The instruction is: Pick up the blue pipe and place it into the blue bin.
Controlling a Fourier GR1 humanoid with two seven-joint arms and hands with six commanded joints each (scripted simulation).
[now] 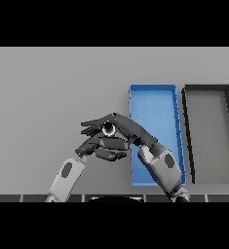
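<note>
The blue pipe [108,128] is almost wholly hidden: only a round open end shows between the fingers of the right hand [121,125], and its length and tilt cannot be determined. The left hand [100,148] lies beneath the right hand; contact between its fingers and the pipe cannot be confirmed. The right forearm covers part of the lower half of the blue bin [155,99]. Whether the pipe rests on the table [43,87] cannot be told.

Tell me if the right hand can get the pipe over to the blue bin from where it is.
Probably yes: the right hand is at the blue pipe, the blue bin lies just beside it, and nothing stands between.
</note>
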